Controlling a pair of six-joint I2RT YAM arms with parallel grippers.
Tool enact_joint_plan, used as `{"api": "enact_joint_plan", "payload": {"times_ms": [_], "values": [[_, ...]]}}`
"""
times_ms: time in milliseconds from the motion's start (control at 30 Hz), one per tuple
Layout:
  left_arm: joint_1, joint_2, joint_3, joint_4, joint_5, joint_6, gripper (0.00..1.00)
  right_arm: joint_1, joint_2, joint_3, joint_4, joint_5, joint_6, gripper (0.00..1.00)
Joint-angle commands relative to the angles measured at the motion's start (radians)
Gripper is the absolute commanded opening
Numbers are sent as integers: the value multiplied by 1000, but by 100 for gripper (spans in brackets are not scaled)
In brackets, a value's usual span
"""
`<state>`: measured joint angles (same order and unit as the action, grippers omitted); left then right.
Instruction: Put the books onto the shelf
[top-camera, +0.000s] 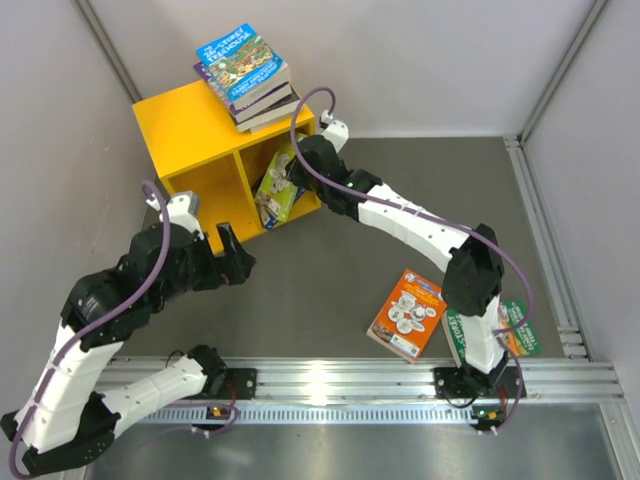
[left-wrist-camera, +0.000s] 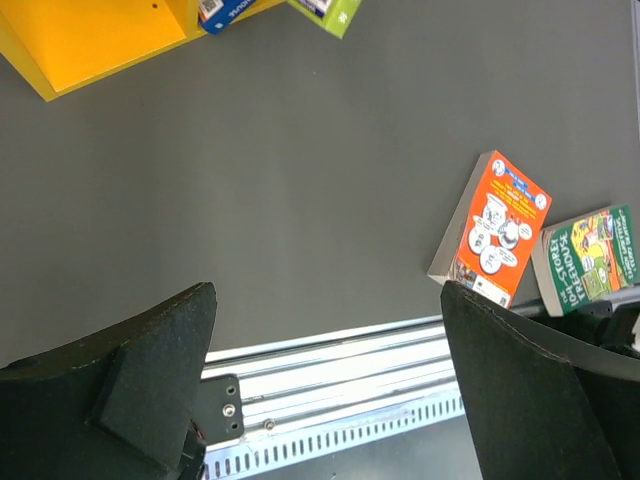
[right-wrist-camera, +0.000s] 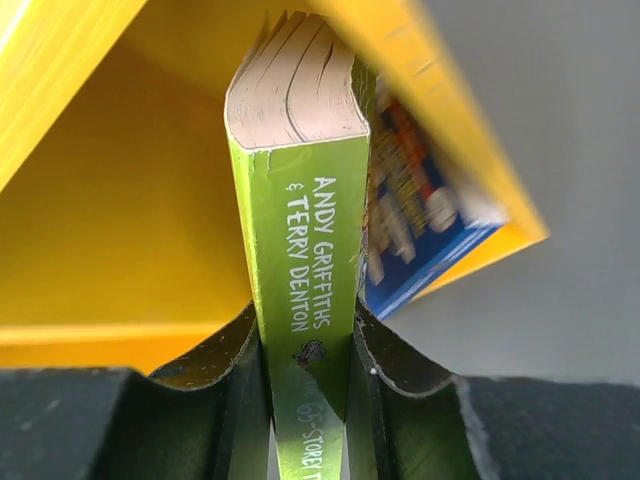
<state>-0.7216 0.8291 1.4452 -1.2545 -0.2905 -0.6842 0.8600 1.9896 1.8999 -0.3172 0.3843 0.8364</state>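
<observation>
The yellow shelf (top-camera: 190, 130) stands at the back left with a stack of books (top-camera: 245, 75) on its top. My right gripper (top-camera: 300, 162) reaches into the right compartment, shut on the spine of a lime book (right-wrist-camera: 305, 250) that stands upright. A blue-covered book (right-wrist-camera: 420, 220) leans just to that book's right inside the same compartment. An orange book (top-camera: 405, 313) lies flat on the table, and a green book (top-camera: 520, 330) lies beside the right arm's base. My left gripper (top-camera: 228, 255) hovers in front of the shelf, open and empty (left-wrist-camera: 325, 300).
An aluminium rail (top-camera: 330, 378) runs along the near edge by the arm bases. Grey walls close in the table at the back and the sides. The shelf's left compartment (top-camera: 205, 200) looks yellow inside.
</observation>
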Motion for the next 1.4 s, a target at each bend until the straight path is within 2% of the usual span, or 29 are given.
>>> {"api": "enact_joint_plan", "payload": {"times_ms": [0, 267, 667, 800, 1133, 1200, 1233, 1267, 1367], "values": [[1, -21, -14, -29, 43, 37, 99, 22, -5, 65, 170, 211, 0, 0], [-1, -65, -62, -43, 54, 49, 99, 42, 47, -52, 461, 344, 20, 0], [-1, -104, -55, -114, 40, 52, 99, 94, 297, 108, 520, 619, -10, 0], [-1, -131, -74, -125, 39, 32, 99, 97, 363, 134, 524, 656, 9, 0], [-1, -189, -109, -160, 22, -29, 99, 122, 406, 82, 552, 705, 29, 0], [-1, -199, -121, -161, 24, -35, 99, 125, 420, 79, 549, 688, 44, 8], [1, -202, -126, -164, 24, -40, 99, 125, 423, 74, 547, 677, 64, 16], [1, -206, -132, -164, 24, -43, 99, 123, 422, 68, 543, 664, 78, 34], [1, -209, -134, -166, 17, -46, 99, 125, 410, 36, 506, 616, 136, 67]]}}
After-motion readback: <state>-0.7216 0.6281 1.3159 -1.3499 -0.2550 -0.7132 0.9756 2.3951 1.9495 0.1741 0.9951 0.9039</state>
